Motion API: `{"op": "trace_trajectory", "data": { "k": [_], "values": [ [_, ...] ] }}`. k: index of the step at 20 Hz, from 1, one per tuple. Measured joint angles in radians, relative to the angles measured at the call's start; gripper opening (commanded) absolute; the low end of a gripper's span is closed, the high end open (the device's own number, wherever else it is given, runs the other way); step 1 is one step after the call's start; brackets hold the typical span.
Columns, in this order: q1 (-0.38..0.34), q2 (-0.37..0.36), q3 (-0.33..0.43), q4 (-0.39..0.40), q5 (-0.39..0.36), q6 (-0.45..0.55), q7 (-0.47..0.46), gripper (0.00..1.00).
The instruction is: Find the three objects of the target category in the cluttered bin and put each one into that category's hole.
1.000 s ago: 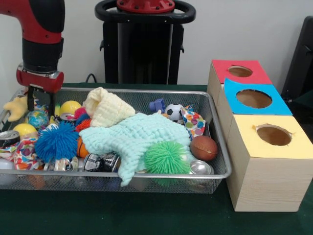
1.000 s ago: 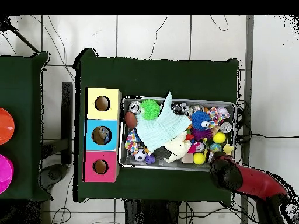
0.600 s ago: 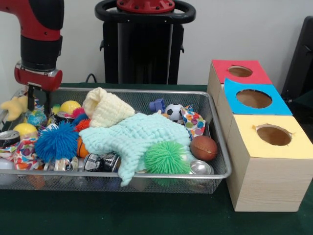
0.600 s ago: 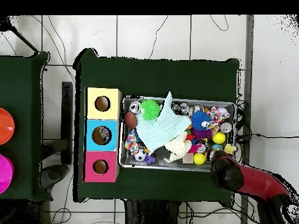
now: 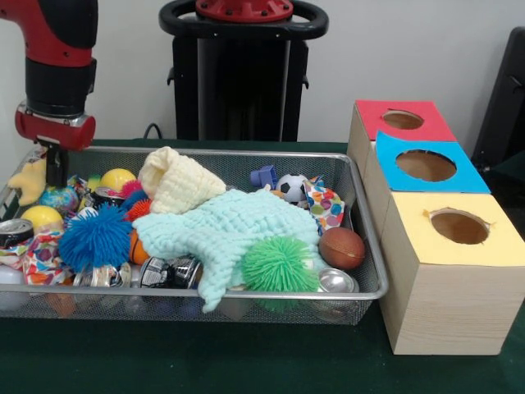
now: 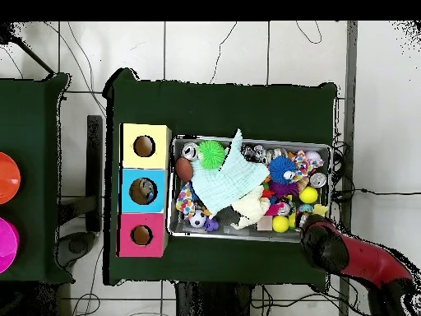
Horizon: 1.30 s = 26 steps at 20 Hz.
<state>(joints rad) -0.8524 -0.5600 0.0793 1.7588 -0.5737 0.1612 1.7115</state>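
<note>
A wire mesh bin [image 5: 246, 293] holds a heap of toys and cloths. A mint green cloth [image 5: 238, 230] and a cream knitted cloth [image 5: 176, 182] lie over the middle. Around them are a green spiky ball [image 5: 279, 264], a blue spiky ball [image 5: 94, 238], a brown football [image 5: 341, 247], a small soccer ball [image 5: 291, 187], yellow balls [image 5: 117, 179] and crushed cans [image 5: 336, 283]. My gripper [image 5: 56, 168] hangs over the bin's far left corner, beside a yellow plush star [image 5: 29, 180]. From overhead, the red arm [image 6: 325, 247] covers that corner of the bin [image 6: 251, 234].
Three boxes with round holes stand in a row right of the bin: red [image 5: 402, 121], blue [image 5: 425, 164], yellow [image 5: 459, 227]. Overhead they are the yellow [image 6: 144, 146], blue [image 6: 142, 191] and red [image 6: 141, 235] boxes. A patterned cloth [image 5: 328, 205] lies by the football.
The gripper has risen and drifted left in the front view, toward the bin's corner. The yellow plush star has shifted; the bin's other contents have not moved.
</note>
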Motion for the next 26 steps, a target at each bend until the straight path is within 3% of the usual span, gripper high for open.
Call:
{"op": "trace_trajectory", "data": {
  "k": [21, 22, 26],
  "values": [
    [-0.003, -0.085, 0.008, 0.014, 0.0, 0.0, 0.0, 0.0],
    [-0.01, -0.087, 0.016, 0.014, 0.0, 0.0, 0.0, 1.0],
    [-0.02, -0.086, 0.029, 0.014, 0.0, 0.0, 0.0, 1.0]
  ]
}}
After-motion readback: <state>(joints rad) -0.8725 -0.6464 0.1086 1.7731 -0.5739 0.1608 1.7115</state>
